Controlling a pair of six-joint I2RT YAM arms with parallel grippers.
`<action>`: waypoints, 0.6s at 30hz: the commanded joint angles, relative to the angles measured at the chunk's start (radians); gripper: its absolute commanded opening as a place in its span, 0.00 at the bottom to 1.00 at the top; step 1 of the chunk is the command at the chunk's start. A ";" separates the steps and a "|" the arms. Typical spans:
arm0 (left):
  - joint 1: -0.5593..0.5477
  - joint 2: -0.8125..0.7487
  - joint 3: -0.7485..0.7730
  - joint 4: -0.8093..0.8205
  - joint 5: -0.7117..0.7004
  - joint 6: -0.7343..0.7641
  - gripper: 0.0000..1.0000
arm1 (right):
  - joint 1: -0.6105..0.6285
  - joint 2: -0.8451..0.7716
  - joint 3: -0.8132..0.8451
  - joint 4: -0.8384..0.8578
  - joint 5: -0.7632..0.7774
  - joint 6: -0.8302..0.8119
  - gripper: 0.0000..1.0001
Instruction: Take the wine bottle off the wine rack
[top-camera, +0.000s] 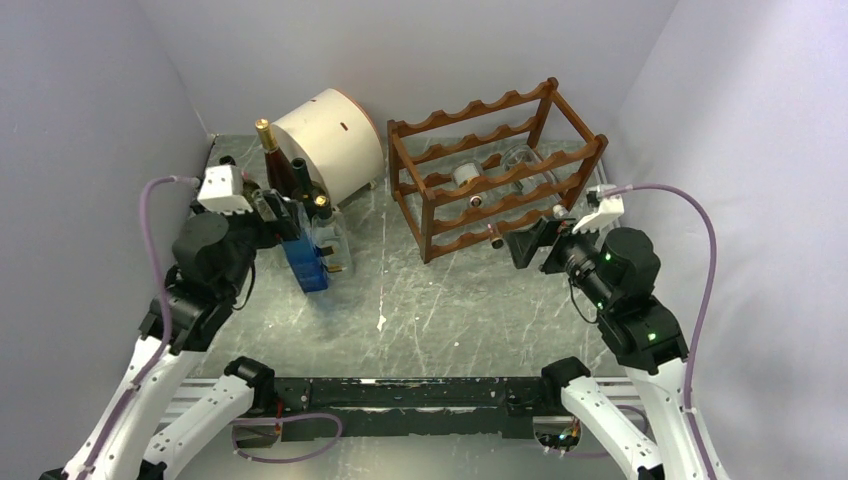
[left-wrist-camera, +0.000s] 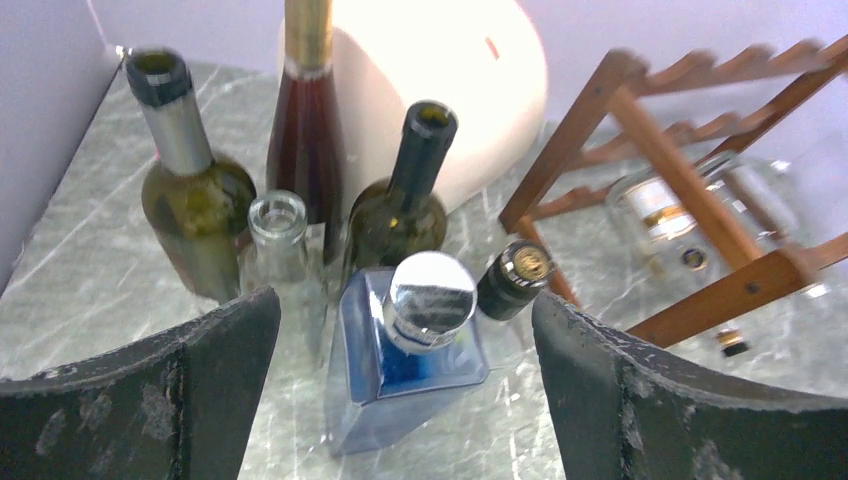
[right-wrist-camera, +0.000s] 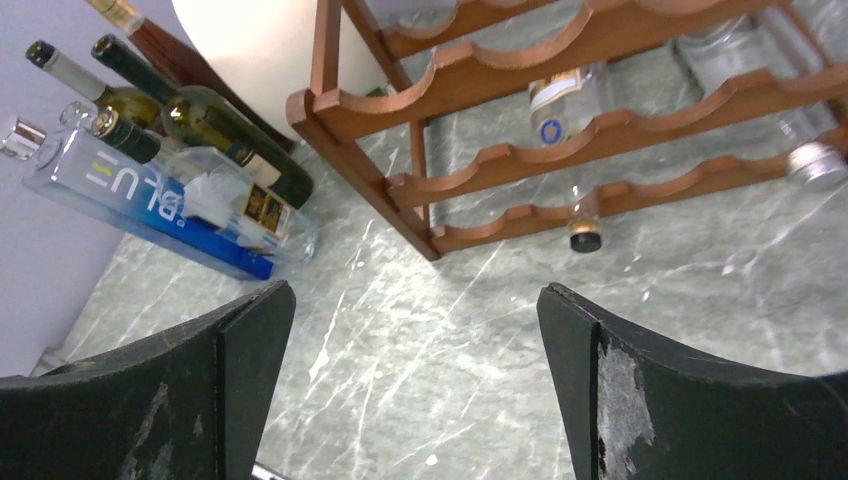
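The reddish-brown wine rack (top-camera: 495, 165) stands at the back right of the table. Clear wine bottles lie in its lower tiers: one with a white label (top-camera: 470, 177) (right-wrist-camera: 565, 100), and one whose dark-capped neck (right-wrist-camera: 583, 225) pokes out toward me. My right gripper (top-camera: 528, 245) (right-wrist-camera: 415, 295) hangs open over bare table just in front of the rack's right end, touching nothing. My left gripper (top-camera: 280, 212) (left-wrist-camera: 405, 300) is open above a blue square bottle (left-wrist-camera: 400, 370) with a silver cap, with gaps on both sides.
Several upright bottles (left-wrist-camera: 195, 200) cluster at the back left beside the blue one. A cream cylindrical drum (top-camera: 330, 140) lies behind them. A small clear bottle with a black-and-gold cap (left-wrist-camera: 515, 280) stands next to the blue bottle. Grey walls close in on three sides.
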 joint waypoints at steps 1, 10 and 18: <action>0.005 -0.005 0.122 -0.053 0.069 0.008 1.00 | 0.006 0.015 0.083 -0.029 0.061 -0.102 0.99; 0.005 0.058 0.382 0.105 0.332 0.178 0.96 | 0.006 -0.008 0.232 -0.021 0.077 -0.205 1.00; 0.005 0.029 0.416 0.339 0.368 0.212 0.97 | 0.006 0.002 0.360 -0.008 0.137 -0.206 1.00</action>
